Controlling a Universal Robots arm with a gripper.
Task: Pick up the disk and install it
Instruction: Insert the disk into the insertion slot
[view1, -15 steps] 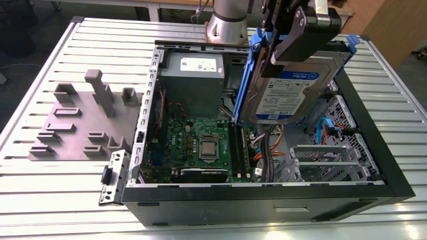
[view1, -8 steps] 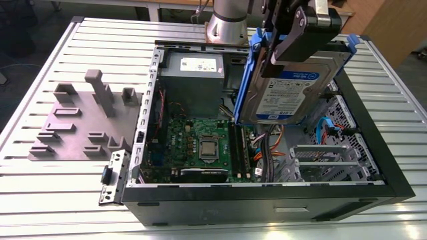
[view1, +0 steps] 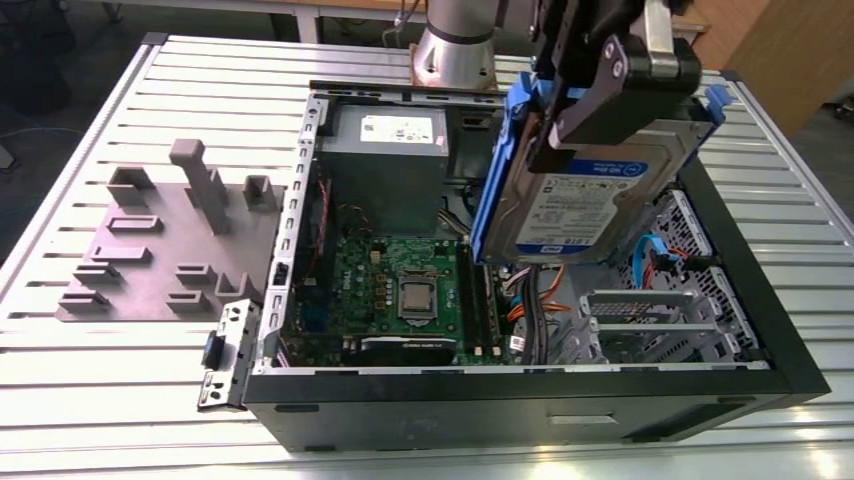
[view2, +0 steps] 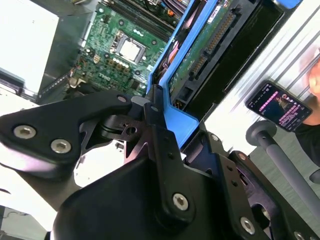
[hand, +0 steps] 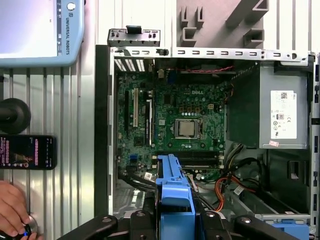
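Note:
The disk (view1: 587, 205), silver with a white-and-blue label and blue side rails, hangs tilted in the air over the open computer case (view1: 534, 375). My gripper (view1: 577, 130) is shut on its upper end, one finger across the labelled face. In the second wrist view the disk (view2: 200, 55) shows its green circuit-board underside and connector, clamped by the gripper (view2: 156, 114). The first wrist view shows the disk's blue rail (hand: 174, 192) between the gripper (hand: 175, 220) fingers, above the case's drive area.
Inside the case lie the motherboard (view1: 400, 290), the grey power supply (view1: 387, 150), orange cables and a metal drive cage (view1: 654, 320). A grey fixture plate (view1: 160, 230) sits on the exterior view's left. A phone (hand: 27, 151), a person's hand (hand: 12, 210) and a pendant (hand: 40, 30) are beside the case.

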